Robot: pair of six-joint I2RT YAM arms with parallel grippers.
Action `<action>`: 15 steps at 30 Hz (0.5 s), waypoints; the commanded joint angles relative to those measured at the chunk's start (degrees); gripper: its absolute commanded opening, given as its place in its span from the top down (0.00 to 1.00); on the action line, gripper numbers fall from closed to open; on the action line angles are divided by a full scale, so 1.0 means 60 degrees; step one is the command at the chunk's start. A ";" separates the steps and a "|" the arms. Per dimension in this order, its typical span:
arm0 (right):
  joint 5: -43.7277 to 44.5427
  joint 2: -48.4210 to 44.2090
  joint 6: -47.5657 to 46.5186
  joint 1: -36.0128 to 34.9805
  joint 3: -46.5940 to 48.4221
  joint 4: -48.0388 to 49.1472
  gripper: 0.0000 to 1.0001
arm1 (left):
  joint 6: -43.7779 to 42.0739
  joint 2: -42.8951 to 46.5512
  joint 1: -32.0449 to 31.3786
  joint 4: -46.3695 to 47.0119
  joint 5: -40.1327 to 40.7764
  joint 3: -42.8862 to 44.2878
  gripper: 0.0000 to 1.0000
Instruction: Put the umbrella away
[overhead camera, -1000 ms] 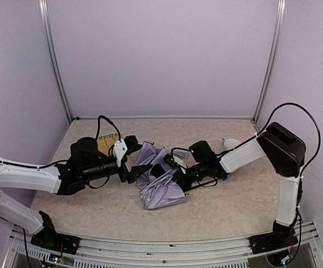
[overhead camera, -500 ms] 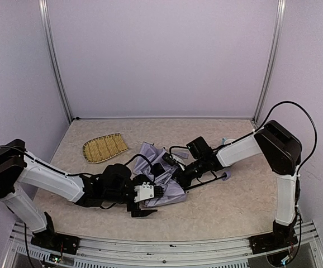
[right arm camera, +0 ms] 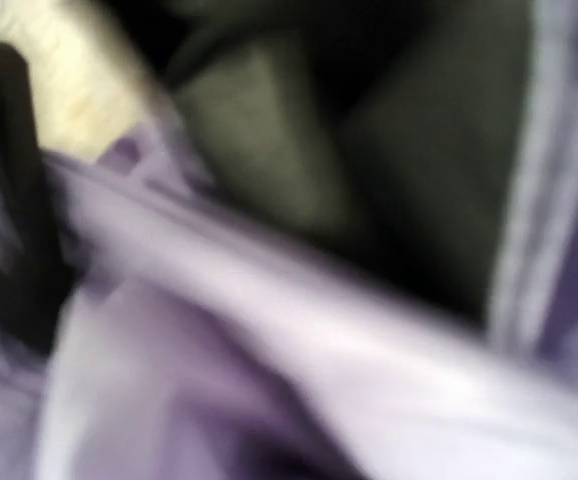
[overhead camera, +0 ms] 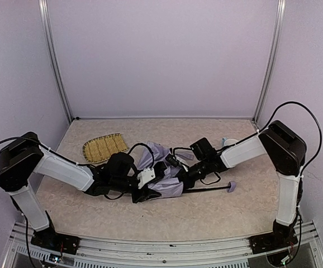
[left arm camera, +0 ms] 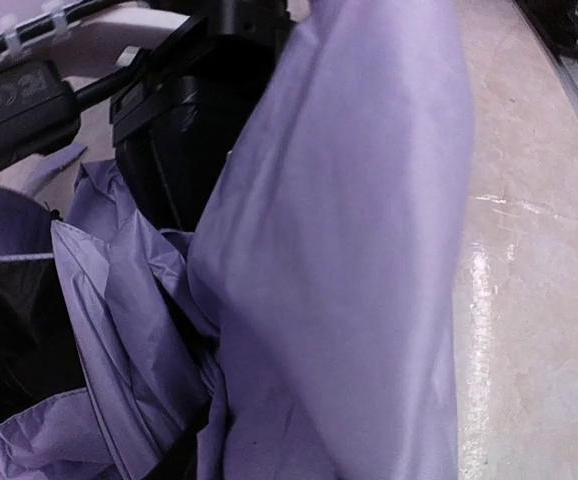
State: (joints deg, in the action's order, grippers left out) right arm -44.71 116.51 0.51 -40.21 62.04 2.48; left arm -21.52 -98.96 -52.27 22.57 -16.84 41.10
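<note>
Progress on umbrella (overhead camera: 170,187): judged partial. Lies at centre of table (overhead camera: 234,215) with canopy (left arm camera: 369,250) collapsed into a loose, crumpled bundle, shaft (overhead camera: 206,190) run out flat toward three o'clock and handle (overhead camera: 232,186) resting on the surface at its far end. Shows no rolled or fastened canopy; strap not made out. Left to do, by judgement: gather the folds, wind them about the shaft, fasten them, then set the whole aside. State of left gripper (overhead camera: 141,194): pressed into the bundle from eight o'clock; wrist view filled with lavender cloth, no fingers seen, but they are partly apart and closing. State of right gripper (overhead camera: 178,170): buried in the folds from two o'clock; wrist view blurred throughout, but fingers likewise partly apart, and opening. Surface: beige, speckled, stone-like, level. Carries a woven tray (overhead camera: 104,148) at ten o'clock, apart from the bundle, and a pale mug (overhead camera: 228,142) at two o'clock, only partly in view. Room: plain lavender walls (overhead camera: 161,56) on three sides, metal posts (overhead camera: 54,61) in the back corners, a metal rail (overhead camera: 161,258) along the near edge at six o'clock.
</note>
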 commanded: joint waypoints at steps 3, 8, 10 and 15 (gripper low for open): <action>0.1210 -0.1117 0.0040 -0.0118 -0.1092 -0.1467 0.52 | 0.1368 -0.0230 0.0653 -0.1301 -0.1326 0.0151 0.71; 0.2882 -0.2517 0.0010 0.0007 -0.1503 -0.1752 0.31 | 0.1780 -0.0397 0.0882 -0.1762 -0.1853 0.0155 0.78; 0.3717 -0.3117 -0.0069 0.0145 -0.1704 -0.1970 0.09 | 0.1861 -0.0548 0.0958 -0.1848 -0.2010 0.0161 0.81; 0.5747 -0.4711 -0.0325 0.0314 -0.1869 -0.2669 0.07 | 0.2298 -0.0871 0.1318 -0.1886 -0.2930 0.0241 0.85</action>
State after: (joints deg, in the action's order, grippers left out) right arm -22.39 95.46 0.25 -38.83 51.64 -8.29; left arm -13.08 -100.64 -46.74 17.78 -31.07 42.83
